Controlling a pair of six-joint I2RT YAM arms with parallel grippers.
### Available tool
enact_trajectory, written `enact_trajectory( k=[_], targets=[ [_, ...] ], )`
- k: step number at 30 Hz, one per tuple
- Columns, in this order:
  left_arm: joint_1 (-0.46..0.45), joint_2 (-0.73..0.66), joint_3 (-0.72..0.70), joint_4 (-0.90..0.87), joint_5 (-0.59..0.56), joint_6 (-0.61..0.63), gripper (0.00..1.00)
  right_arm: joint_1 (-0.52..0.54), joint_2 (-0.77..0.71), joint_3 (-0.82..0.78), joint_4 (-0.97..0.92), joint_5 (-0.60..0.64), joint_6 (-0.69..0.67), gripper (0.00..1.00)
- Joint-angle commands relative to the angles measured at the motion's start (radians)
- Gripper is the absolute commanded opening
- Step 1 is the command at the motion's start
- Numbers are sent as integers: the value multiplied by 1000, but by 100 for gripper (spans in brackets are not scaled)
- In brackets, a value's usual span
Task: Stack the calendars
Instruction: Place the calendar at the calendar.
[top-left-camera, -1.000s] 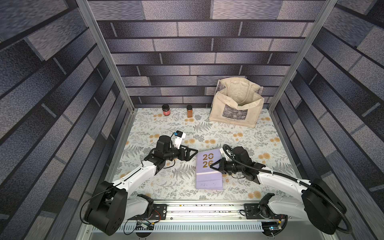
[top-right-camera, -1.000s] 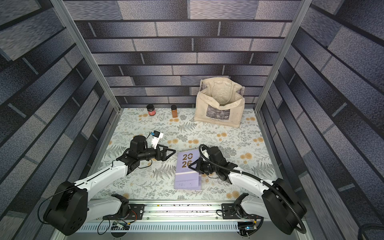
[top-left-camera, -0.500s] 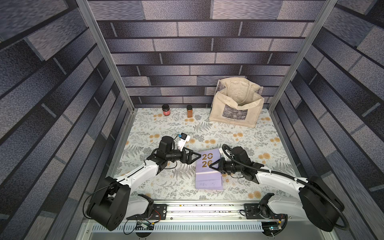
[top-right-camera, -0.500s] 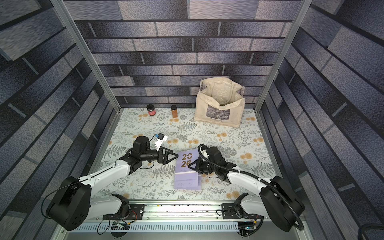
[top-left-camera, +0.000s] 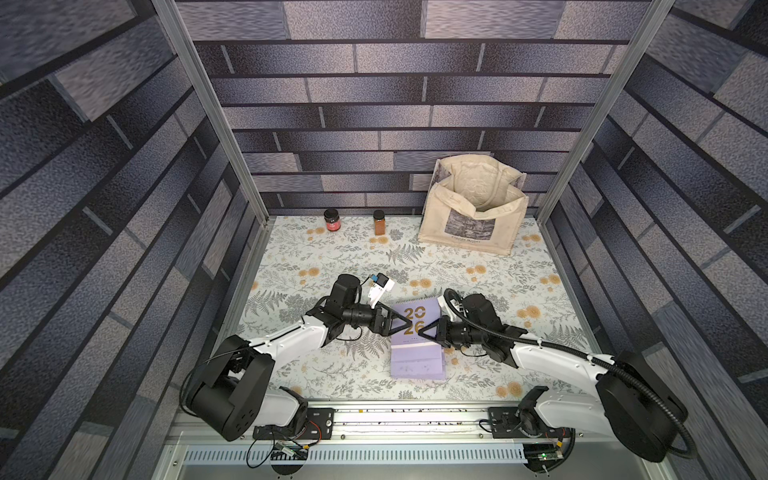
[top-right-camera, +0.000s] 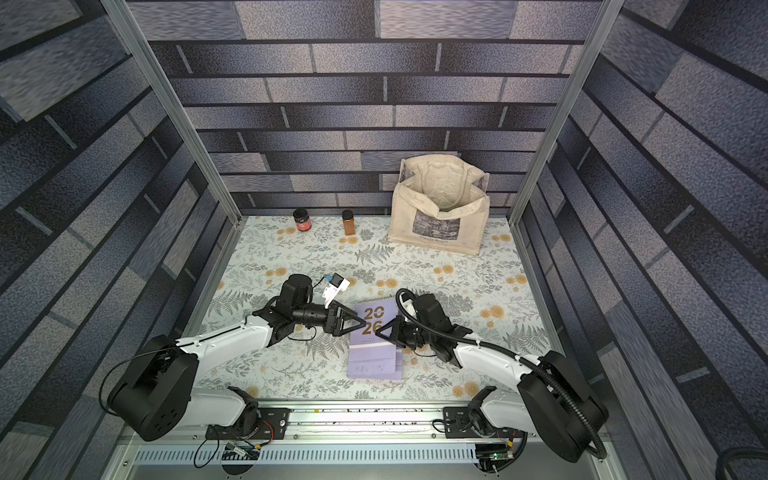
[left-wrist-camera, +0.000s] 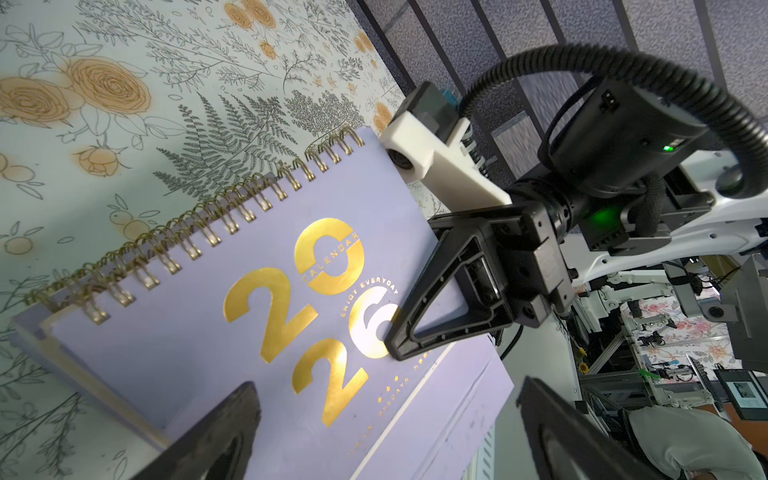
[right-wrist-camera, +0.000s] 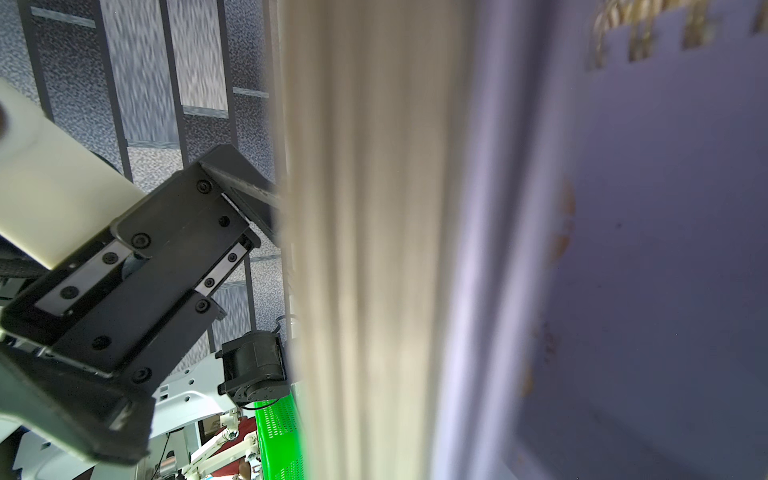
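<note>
Right gripper (top-left-camera: 423, 332): fingers pinching the edge of the top lilac calendar, tip by the gold "26". Left gripper (top-left-camera: 405, 324): fingers spread wide over the same cover's left side. The top calendar is held up off the table at the front centre; only lilac edges show beneath the top one, count uncertain. Containers: one cream tote bag (top-left-camera: 469, 226), back right, mouth open, only lining visible; two lidded jars at the back, a red-labelled jar (top-left-camera: 332, 220) and an orange-brown jar (top-left-camera: 378, 223). The right wrist view shows mostly blurred page edges.
</note>
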Motion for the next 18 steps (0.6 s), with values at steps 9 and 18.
enact_trajectory(
  k=[9,18],
  targets=[
    [-35,52,52,-6,24,14,100,9,-1,-39,-70,50,-3,0],
    [-47,102,66,1,33,14,100,9,13,-47,-85,60,-10,0]
  ],
)
